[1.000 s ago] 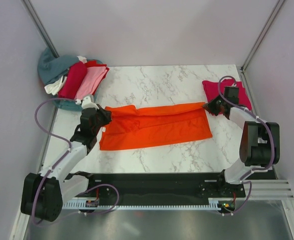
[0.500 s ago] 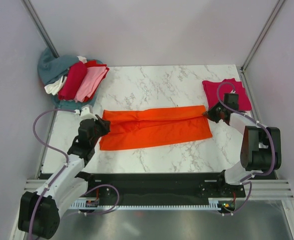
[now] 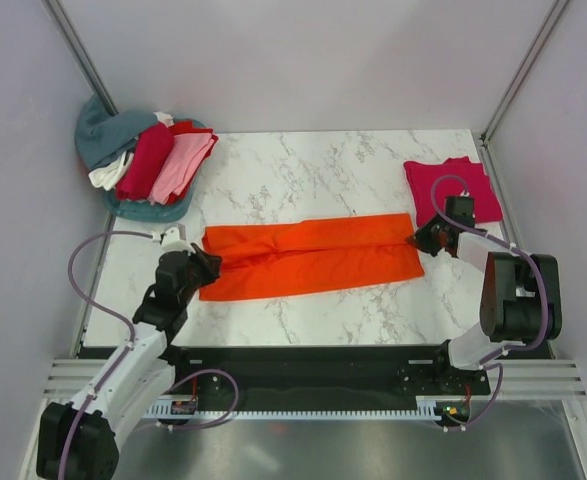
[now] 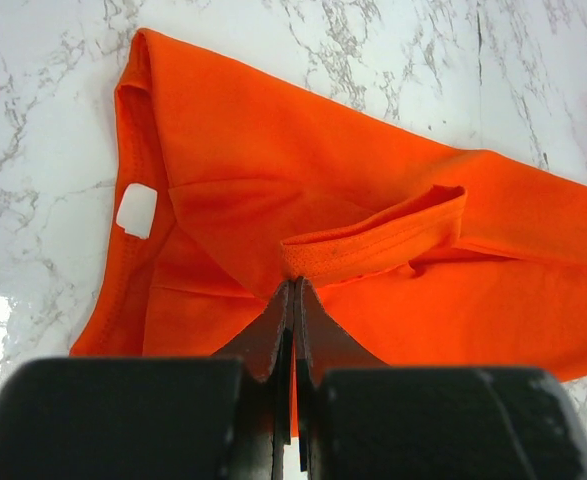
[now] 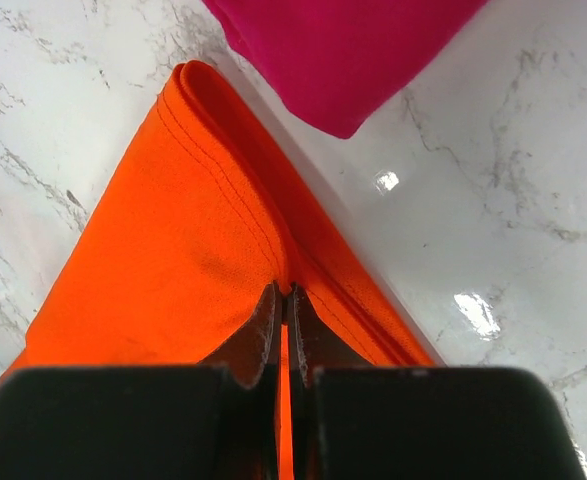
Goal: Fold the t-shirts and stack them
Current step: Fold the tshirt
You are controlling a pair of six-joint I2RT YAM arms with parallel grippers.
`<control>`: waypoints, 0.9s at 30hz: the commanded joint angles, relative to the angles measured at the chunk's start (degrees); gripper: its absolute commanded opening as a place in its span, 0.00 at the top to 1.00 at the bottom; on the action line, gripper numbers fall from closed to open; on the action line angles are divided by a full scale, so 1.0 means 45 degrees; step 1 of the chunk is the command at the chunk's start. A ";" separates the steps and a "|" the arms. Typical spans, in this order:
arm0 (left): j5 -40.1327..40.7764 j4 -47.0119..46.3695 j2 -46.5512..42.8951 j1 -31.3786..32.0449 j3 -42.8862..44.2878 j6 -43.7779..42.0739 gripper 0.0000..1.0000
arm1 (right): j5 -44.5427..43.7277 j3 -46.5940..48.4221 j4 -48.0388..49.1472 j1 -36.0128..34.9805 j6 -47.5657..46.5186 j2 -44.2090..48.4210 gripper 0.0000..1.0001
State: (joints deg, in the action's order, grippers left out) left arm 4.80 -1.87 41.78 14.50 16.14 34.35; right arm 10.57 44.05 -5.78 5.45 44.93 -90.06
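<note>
Orange cloth is pinched in both grippers. The left gripper point(image 4: 293, 290) has its jaws pressed together on a stitched hem at one end of the orange shirt point(image 4: 393, 170). A small white tag point(image 4: 136, 210) shows on the cloth just beyond. The right gripper point(image 5: 283, 292) is clamped the same way on a doubled, stitched edge at the shirt's other end.

From above, the shirt lies as a long band across the middle of the marble table point(image 3: 323, 170), stretched between the two arms. The folded crimson shirt point(image 3: 453, 185) sits at the far right, just past the right gripper and near the orange corner, though the views do not show whether they touch. A loose pile point(image 3: 158, 160) of teal, white, dark red and pink shirts waits at the far left corner, well apart.

A second ago both grippers were further from the arm bases, holding the shirt's far long edge raised. Both have since drawn toward the bases, carrying that edge over the body of the shirt. The band is now narrower and mostly flat, with a ridge still showing along its length on the left half.

This looks like a lengthwise fold nearly laid down. The likely next need is to let go and then fold the band across its length. The left end looks bunched and may need smoothing. Stacking on the crimson shirt is not yet done.
</note>
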 commanded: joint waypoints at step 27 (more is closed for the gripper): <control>-0.2236 0.2465 -0.2136 0.0468 -0.0696 0.1429 0.90 | -0.1020 0.0483 0.0094 -0.0313 -0.0588 0.1459 0.46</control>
State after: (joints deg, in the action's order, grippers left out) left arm -1.10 7.84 32.45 16.03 12.56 38.72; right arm 7.25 43.90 -5.02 4.95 43.83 -85.08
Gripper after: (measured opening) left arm 0.079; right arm 0.529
